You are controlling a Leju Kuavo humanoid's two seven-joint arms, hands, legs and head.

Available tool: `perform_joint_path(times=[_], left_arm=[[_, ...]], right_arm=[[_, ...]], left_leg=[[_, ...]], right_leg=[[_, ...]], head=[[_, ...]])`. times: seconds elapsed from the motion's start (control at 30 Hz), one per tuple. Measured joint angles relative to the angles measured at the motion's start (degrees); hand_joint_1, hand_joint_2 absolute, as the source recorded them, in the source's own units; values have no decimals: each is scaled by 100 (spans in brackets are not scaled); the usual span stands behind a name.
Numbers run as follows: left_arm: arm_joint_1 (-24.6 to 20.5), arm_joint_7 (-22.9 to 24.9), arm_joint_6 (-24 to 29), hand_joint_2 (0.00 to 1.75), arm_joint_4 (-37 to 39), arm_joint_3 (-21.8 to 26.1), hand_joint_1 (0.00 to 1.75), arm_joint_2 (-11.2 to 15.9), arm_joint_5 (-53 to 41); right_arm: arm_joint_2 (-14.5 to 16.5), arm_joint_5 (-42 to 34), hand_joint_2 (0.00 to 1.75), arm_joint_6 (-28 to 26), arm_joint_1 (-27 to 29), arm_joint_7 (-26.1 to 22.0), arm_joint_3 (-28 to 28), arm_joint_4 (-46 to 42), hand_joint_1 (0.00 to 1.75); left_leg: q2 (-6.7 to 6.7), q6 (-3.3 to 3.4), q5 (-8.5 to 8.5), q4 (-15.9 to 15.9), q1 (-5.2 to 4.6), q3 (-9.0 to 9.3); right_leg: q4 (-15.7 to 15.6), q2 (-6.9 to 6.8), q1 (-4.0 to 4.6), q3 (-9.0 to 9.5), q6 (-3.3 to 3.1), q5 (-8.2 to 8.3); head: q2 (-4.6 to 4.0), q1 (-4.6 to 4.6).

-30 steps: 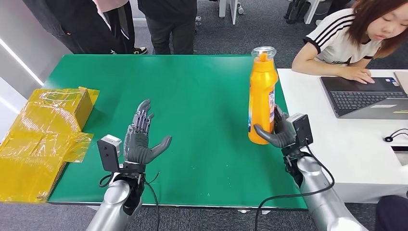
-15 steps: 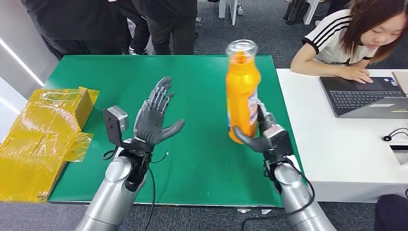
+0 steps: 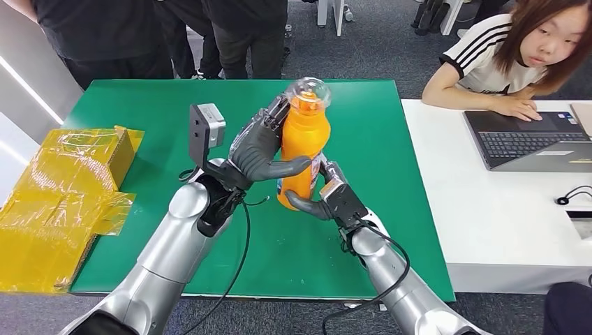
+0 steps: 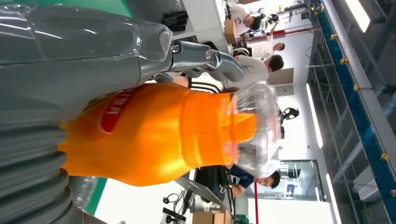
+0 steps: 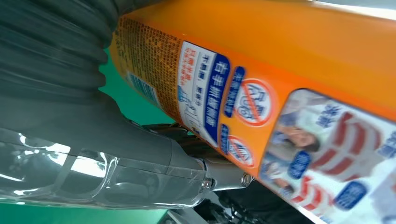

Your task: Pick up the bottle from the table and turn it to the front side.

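Observation:
An orange bottle (image 3: pixel 301 143) with a clear cap hangs above the green table (image 3: pixel 167 118), near its middle, tilted slightly. My right hand (image 3: pixel 322 199) grips it around the base from the near side. My left hand (image 3: pixel 260 148) is open around its upper body, thumb across the front and fingers behind the neck. In the left wrist view the orange bottle (image 4: pixel 154 133) lies against my left hand (image 4: pixel 70 60), its clear cap showing. The right wrist view is close on the printed label of the bottle (image 5: pixel 261 93), beside my right hand (image 5: pixel 70 121).
A yellow taped cardboard box (image 3: pixel 63 188) sits at the table's left edge. To the right, a person sits at a white desk (image 3: pixel 516 209) with a laptop (image 3: pixel 530 139). Several people stand behind the far edge of the table.
My right hand has carried the bottle up off the table and leftward toward the middle. My left arm has risen and swung right, and its hand has come, still open, around the bottle's upper part.

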Motion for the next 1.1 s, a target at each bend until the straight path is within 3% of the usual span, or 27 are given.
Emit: perform_joint_path(times=[0.4,0.77,0.9,1.1], left_arm=[[-344,-44,74,175,702,-120,0,-23,-23],[-686,-127,673,175,1673,-305,2,104,-1113],[-649,-107,824,175,1841,-433,169,205,-1514],[-571,2,820,175,1848,-525,175,258,-1614]], right_arm=[[31,60,175,-65,-186,-4,100,475,175],[-56,117,175,-37,-106,217,142,382,175],[-192,110,175,48,36,234,69,265,175],[-315,103,175,69,186,303,-11,40,175]], left_leg=[[0,0,0,0,1,0],[1,0,0,0,0,1],[0,0,0,0,0,0],[0,0,0,0,0,-1]], right_leg=[[1,1,1,-1,0,0],[1,3,1,-1,0,0],[0,2,0,-1,0,0],[0,1,0,-1,0,0]], head=[[0,0],[0,0],[0,0],[0,0]])
